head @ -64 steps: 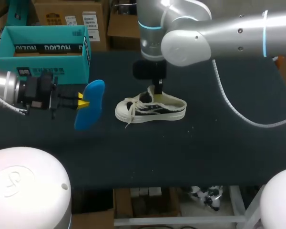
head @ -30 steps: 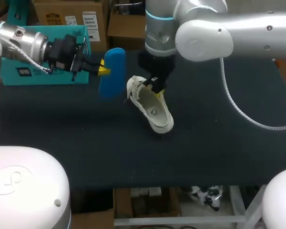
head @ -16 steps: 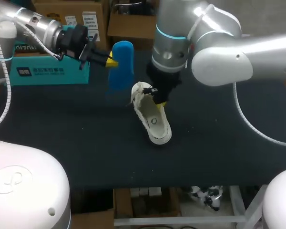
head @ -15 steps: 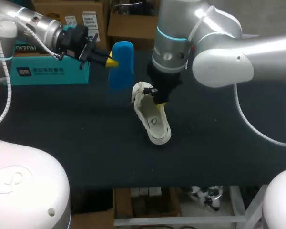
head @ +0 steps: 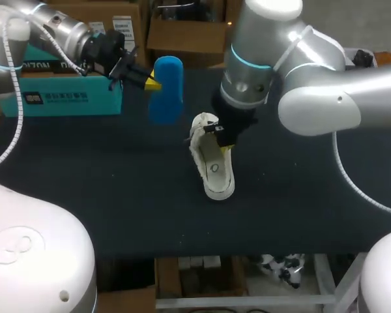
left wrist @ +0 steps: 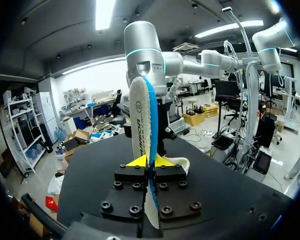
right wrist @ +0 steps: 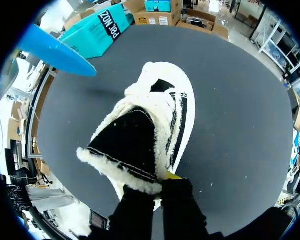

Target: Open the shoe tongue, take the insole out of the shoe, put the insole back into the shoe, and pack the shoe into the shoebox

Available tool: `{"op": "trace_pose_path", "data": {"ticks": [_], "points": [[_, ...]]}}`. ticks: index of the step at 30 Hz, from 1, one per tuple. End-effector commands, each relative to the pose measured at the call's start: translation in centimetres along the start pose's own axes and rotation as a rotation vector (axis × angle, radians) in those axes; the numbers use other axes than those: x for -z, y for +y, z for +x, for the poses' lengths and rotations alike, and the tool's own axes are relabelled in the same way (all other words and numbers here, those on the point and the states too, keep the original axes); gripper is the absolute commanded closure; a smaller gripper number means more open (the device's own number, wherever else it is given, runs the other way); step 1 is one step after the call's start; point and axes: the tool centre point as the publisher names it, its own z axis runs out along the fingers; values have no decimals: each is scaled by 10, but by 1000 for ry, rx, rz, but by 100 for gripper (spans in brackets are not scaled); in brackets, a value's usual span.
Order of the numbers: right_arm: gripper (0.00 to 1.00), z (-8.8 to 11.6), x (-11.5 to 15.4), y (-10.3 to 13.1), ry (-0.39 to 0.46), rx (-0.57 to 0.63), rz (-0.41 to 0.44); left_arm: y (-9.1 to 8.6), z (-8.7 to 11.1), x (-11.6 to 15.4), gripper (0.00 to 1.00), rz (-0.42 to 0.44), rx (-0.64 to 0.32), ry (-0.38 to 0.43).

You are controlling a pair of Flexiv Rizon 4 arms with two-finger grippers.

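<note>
One insole [left wrist: 140,115]: blue, clamped in left pincer [left wrist: 150,161].
Right pincer [right wrist: 159,182]: pinches shoe [right wrist: 179,115]; its wrist view alone shows fleecy tongue [right wrist: 127,145].

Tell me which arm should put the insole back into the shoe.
Left. The left gripper holds the blue insole up near the shoe, while the right gripper is clamped on the shoe itself.

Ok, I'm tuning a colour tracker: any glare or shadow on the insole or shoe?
Head view: blue insole and white shoe evenly lit, no glare. Left wrist view: insole's pale top side bright, not washed out. Right wrist view: insole throws a soft shadow on the table; shoe clearly lit.
</note>
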Motion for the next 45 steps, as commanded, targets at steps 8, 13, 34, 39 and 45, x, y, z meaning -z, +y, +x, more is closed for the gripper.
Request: {"op": "trace_pose_path", "data": {"ticks": [8, 13, 34, 39, 45], "points": [[0, -12, 2, -8, 24, -10, -30, -1, 0, -8, 100, 4, 5, 22], [0, -13, 16, -19, 7, -27, -35, -10, 8, -13, 100, 15, -12, 35], [0, -16, 34, -28, -20, -44, -24, -25, 13, -21, 100, 65, 33, 53], [0, -30, 52, -36, 74, -90, -24, -26, 40, -46, 100, 105, 68, 46], [0, -36, 63, -60, 166, -174, -50, -44, 70, -65, 100, 185, 70, 78]]}}
